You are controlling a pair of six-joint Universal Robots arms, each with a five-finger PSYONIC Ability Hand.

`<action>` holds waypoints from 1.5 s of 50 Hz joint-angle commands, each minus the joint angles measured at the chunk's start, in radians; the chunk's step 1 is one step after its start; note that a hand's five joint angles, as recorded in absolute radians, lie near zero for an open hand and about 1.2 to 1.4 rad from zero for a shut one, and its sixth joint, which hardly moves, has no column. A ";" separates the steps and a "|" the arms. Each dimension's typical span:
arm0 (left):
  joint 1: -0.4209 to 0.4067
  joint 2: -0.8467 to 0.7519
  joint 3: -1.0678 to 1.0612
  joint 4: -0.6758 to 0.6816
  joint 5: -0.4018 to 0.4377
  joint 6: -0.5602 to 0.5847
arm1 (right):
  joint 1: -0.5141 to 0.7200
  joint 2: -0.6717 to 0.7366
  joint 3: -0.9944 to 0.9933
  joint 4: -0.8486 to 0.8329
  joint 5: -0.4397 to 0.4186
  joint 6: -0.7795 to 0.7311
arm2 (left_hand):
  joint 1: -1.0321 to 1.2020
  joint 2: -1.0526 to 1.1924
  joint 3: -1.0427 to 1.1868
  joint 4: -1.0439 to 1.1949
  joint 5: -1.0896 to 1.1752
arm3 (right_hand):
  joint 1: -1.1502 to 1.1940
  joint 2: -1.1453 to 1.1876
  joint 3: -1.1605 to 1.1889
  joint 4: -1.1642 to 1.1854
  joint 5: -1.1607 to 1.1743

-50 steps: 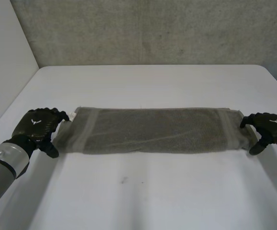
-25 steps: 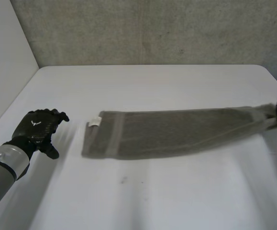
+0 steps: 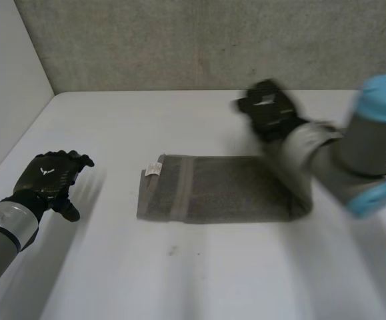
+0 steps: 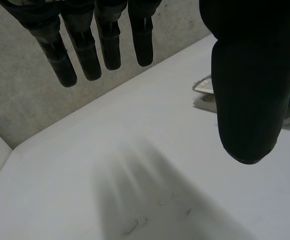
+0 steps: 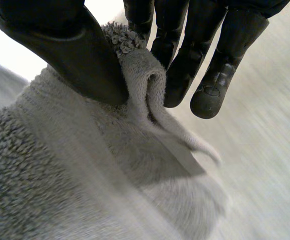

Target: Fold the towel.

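Note:
The grey towel (image 3: 206, 190) lies as a short band mid-table, a white label at its left corner. My right hand (image 3: 269, 107) hangs above and behind the towel's right part, and its forearm hides that end. In the right wrist view my right hand (image 5: 69, 45) pinches a bunched edge of the towel (image 5: 84, 165) between thumb and fingers. My left hand (image 3: 49, 175) hovers open over the bare table, well left of the towel. In its own view my left hand (image 4: 84, 45) has straight fingers, and the towel's labelled corner (image 4: 205, 87) lies beyond its thumb.
The white table (image 3: 199, 280) has wide bare room in front of the towel and on its far side. A grey wall (image 3: 213, 40) stands behind the far edge. A small dark speck (image 3: 172, 251) marks the table before the towel.
My right hand closed on the towel's right end, dragged it right, then swung up and left over it. The towel's left end slid away from my left hand, which stayed.

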State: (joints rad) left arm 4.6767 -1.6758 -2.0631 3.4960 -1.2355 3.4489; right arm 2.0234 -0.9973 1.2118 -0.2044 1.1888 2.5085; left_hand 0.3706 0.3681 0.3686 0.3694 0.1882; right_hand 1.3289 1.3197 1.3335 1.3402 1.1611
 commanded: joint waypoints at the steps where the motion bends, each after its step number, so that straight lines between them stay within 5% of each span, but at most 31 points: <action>1: 0.000 0.001 -0.003 0.000 -0.002 -0.001 | 0.279 0.237 -0.236 0.115 -0.001 0.000 | 0.037 0.039 0.039 0.038 0.045 | 0.067 0.077 0.063 0.056 0.061; 13: -0.003 0.001 0.000 0.003 -0.001 -0.001 | 0.399 0.440 -0.408 0.234 0.005 -0.007 | 0.025 0.027 0.027 0.026 0.033 | 0.067 0.077 0.063 0.056 0.061; 14: -0.007 0.002 0.008 0.003 -0.001 -0.001 | 0.399 0.430 -0.408 0.237 0.008 -0.001 | 0.025 0.027 0.027 0.026 0.033 | -0.309 -0.300 -0.314 -0.321 -0.316; 15: -0.010 0.002 0.015 0.003 -0.001 -0.001 | 0.399 0.430 -0.408 0.237 0.008 0.000 | 0.025 0.027 0.027 0.026 0.033 | -0.313 -0.304 -0.318 -0.325 -0.320; 16: -0.010 0.002 0.015 0.003 -0.001 -0.001 | 0.396 0.410 -0.403 0.238 0.023 0.004 | 0.025 0.027 0.027 0.026 0.033 | -0.906 -0.897 -0.911 -0.917 -0.913; 17: -0.015 0.005 0.026 0.003 -0.001 -0.001 | 0.390 0.376 -0.396 0.241 0.052 0.010 | 0.028 0.030 0.030 0.029 0.036 | -1.154 -1.145 -1.159 -1.166 -1.161; 27: -0.160 0.022 0.173 -0.006 -0.021 -0.057 | 0.296 0.104 -0.231 0.263 0.213 0.180 | 0.034 0.036 0.036 0.035 0.042 | -1.154 -1.145 -1.159 -1.166 -1.161; 41: -0.374 -0.117 0.216 -0.006 -0.197 -0.125 | 0.026 -0.078 0.244 0.246 0.181 0.262 | 0.037 0.039 0.039 0.038 0.045 | -1.154 -1.145 -1.159 -1.166 -1.161; 51: -0.388 -0.173 0.199 -0.002 -0.219 -0.123 | -0.080 -0.083 0.446 0.042 0.124 0.265 | 0.037 0.039 0.039 0.038 0.045 | -0.821 -0.812 -0.826 -0.832 -0.828; 57: -0.388 -0.170 0.199 0.000 -0.220 -0.125 | -0.094 -0.041 0.489 -0.105 0.100 0.271 | 0.037 0.039 0.039 0.038 0.045 | -0.340 -0.330 -0.344 -0.351 -0.346; 59: -0.388 -0.168 0.199 0.000 -0.220 -0.126 | -0.095 -0.026 0.492 -0.139 0.103 0.288 | 0.037 0.039 0.039 0.038 0.045 | 0.065 0.074 0.060 0.054 0.058; 70: -0.388 -0.151 0.184 -0.006 -0.220 -0.128 | -0.132 -0.161 0.571 -0.118 0.144 0.293 | 0.031 0.033 0.033 0.032 0.039 | 0.067 0.077 0.063 0.056 0.061; 75: -0.386 -0.122 0.184 -0.008 -0.220 -0.128 | -0.186 -0.299 0.591 -0.053 0.127 0.146 | 0.028 0.030 0.030 0.029 0.036 | 0.067 0.077 0.063 0.056 0.061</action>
State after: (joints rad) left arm 4.2887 -1.8219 -1.8775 3.4894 -1.4557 3.3209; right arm 1.8823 -1.1735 1.7830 -0.3152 1.3291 2.7796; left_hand 0.3607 0.3572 0.3580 0.3594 0.1775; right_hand 1.3016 1.2617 1.3367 1.3409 1.1492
